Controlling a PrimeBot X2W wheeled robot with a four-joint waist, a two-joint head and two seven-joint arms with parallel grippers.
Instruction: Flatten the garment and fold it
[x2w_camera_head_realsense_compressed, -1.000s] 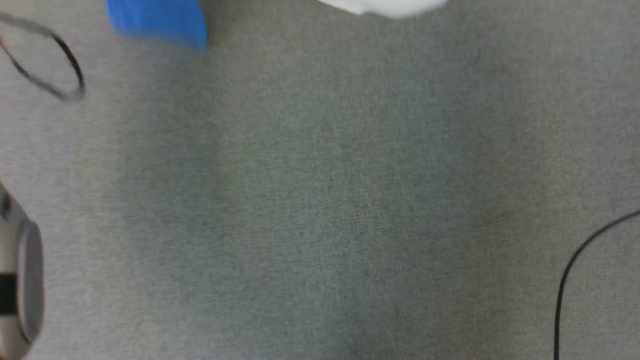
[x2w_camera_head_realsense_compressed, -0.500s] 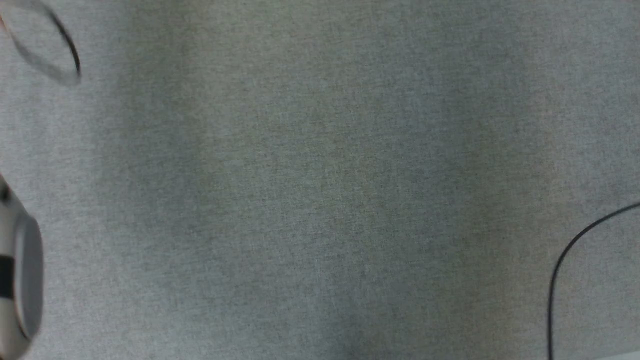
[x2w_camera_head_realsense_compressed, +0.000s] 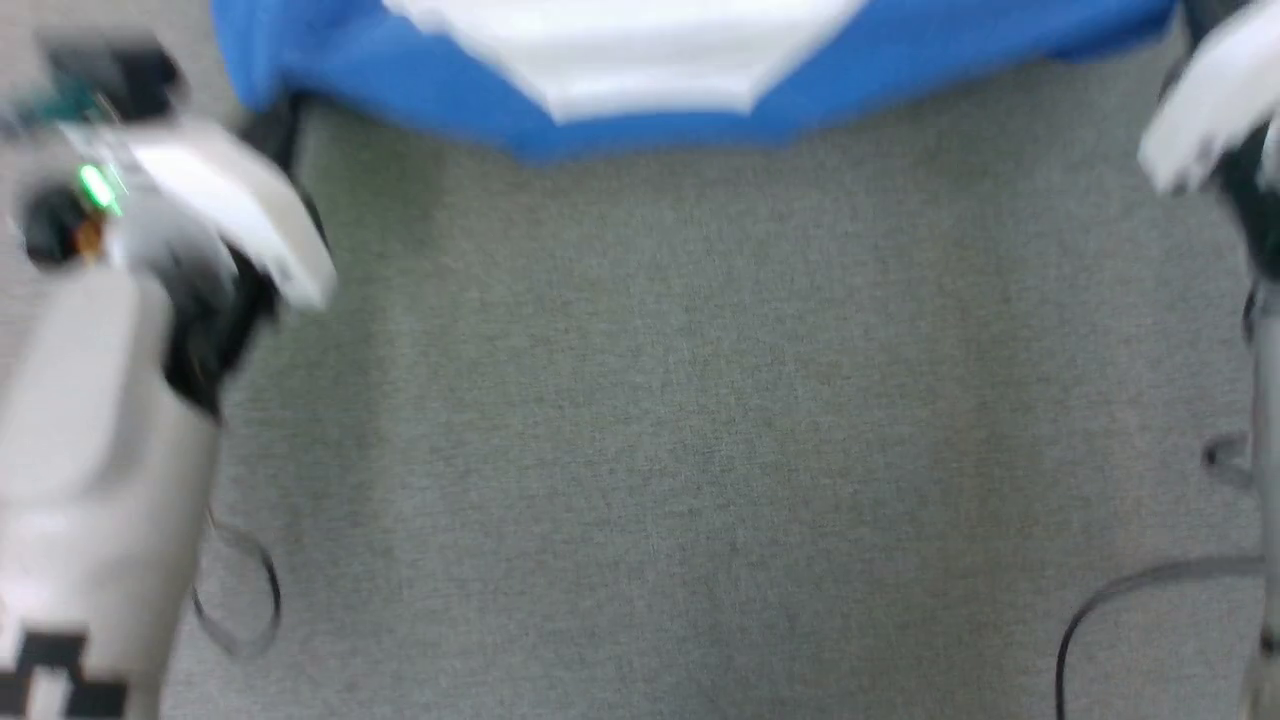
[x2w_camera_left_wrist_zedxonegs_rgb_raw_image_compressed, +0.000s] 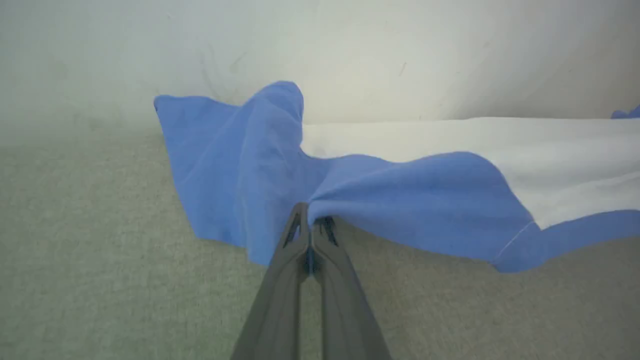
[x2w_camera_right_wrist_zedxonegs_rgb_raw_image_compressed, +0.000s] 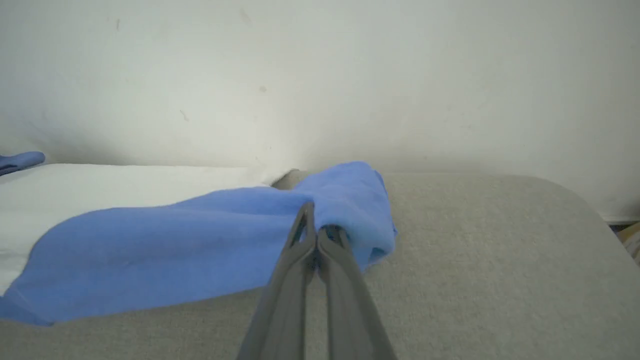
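Though blurred by motion, head view first: shirt stretched across the top edge, white middle framed by blue, held up above the grey table; pale left forearm at lower left, reaching up toward the shirt's blue left corner; pale right arm at upper right; dark cable curling at lower right. Left wrist view next: left hand pinched together on a bunched blue fold at the shirt's near edge, blue sleeve spread to the left, white body running off to the right, pale wall behind. Right wrist view last: right hand likewise clamped tight on a blue fold, sleeve end bunched just beyond it, white cloth stretched above the table to the left.
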